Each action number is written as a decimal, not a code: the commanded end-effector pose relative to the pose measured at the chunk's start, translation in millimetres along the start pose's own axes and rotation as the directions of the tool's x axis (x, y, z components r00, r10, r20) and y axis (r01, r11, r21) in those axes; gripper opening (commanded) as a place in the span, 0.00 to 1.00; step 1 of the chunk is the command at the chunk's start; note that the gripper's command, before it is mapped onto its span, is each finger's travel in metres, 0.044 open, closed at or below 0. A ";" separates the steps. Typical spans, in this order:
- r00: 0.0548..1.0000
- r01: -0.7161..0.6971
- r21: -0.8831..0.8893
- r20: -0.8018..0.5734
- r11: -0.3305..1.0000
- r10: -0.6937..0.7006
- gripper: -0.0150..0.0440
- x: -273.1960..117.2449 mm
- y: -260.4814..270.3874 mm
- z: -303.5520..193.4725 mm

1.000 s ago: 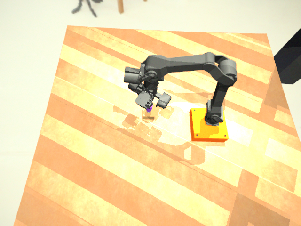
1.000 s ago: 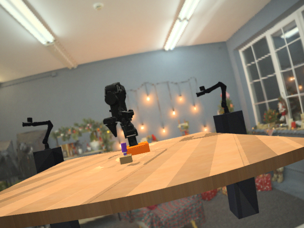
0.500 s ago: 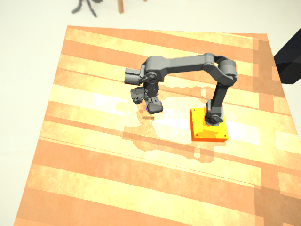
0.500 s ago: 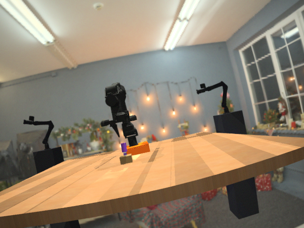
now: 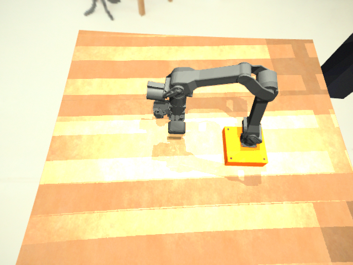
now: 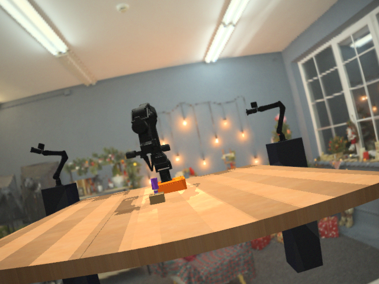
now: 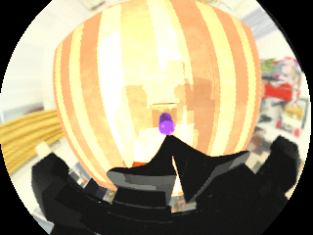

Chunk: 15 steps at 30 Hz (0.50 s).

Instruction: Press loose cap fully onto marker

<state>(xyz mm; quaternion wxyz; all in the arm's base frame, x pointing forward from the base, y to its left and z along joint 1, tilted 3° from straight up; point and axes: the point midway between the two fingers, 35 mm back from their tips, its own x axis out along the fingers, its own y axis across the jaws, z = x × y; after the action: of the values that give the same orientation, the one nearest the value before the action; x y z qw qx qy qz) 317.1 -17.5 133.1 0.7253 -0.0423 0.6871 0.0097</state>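
The holder block (image 5: 174,138) (image 6: 157,199) (image 7: 156,118) stands on the table, and its near edge shows past the arm in the top view. The purple cap (image 6: 154,183) (image 7: 166,128) sits upright on top of the marker in the block. A narrow lighter part (image 6: 156,191) of the marker shows below the cap; whether the cap is fully seated I cannot tell. My gripper (image 7: 169,137) is shut and empty, its fingertips together. In the exterior view it is above the cap, apart from it. In the top view the arm hides the cap and marker.
The arm's orange base block (image 5: 233,148) (image 6: 173,185) stands on the table just beyond the holder block in the exterior view. Two other small arms stand on dark pedestals (image 6: 61,198) (image 6: 286,152) beyond the table's edges.
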 end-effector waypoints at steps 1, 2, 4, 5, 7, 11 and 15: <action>1.000 0.000 0.007 0.000 1.000 0.000 0.25 3.5 0.0 0.0; 1.000 0.000 0.007 0.000 1.000 0.000 0.25 5.0 0.0 0.0; 1.000 0.000 0.007 0.000 1.000 0.000 0.25 7.9 0.0 0.0; 1.000 0.000 0.007 0.000 1.000 0.000 0.25 9.5 0.0 0.0; 1.000 0.000 0.007 0.000 1.000 0.000 0.25 12.7 0.0 0.0; 1.000 0.000 0.007 0.000 1.000 0.000 0.25 18.8 0.0 0.0; 1.000 0.000 0.007 0.000 1.000 0.000 0.25 25.0 0.0 0.0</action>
<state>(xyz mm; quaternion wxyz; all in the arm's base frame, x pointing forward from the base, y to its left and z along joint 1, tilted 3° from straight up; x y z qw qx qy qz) 318.6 -18.2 113.5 0.7261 -0.0412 0.6863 0.0085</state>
